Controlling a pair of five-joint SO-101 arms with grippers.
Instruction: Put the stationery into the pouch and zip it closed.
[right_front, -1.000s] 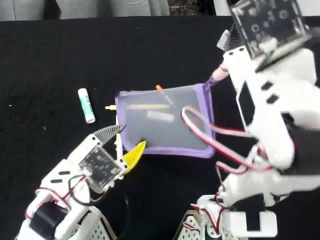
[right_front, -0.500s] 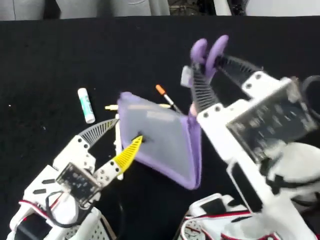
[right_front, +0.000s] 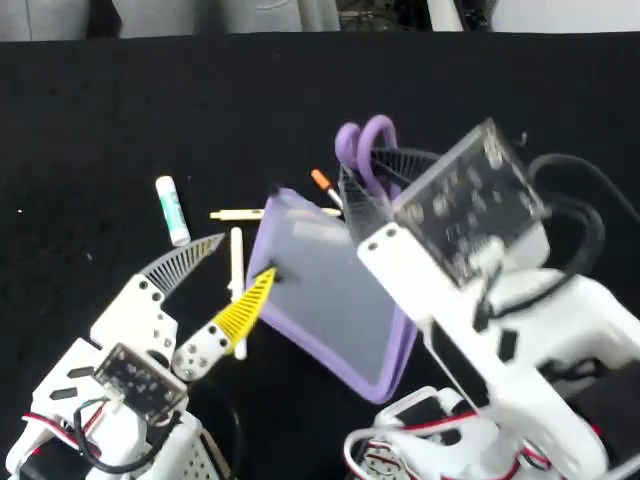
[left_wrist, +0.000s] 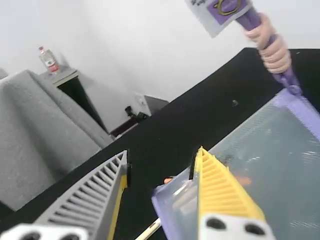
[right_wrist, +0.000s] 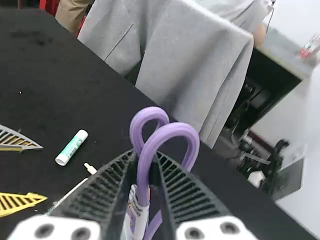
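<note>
Left hand (right_front: 245, 256) spread wide (one finger yellow, one grey); right hand (right_front: 362, 185) clamped on a purple loop (right_front: 365, 140).

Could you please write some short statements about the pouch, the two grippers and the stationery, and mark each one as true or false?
1. The right gripper holds the pouch by its purple loop. True.
2. The glue stick is inside the pouch. False: it lies on the table, apart from the pouch.
3. The left gripper is shut. False: it is open, at the pouch's edge.
4. An orange-tipped pen lies beside the pouch. True.
</note>
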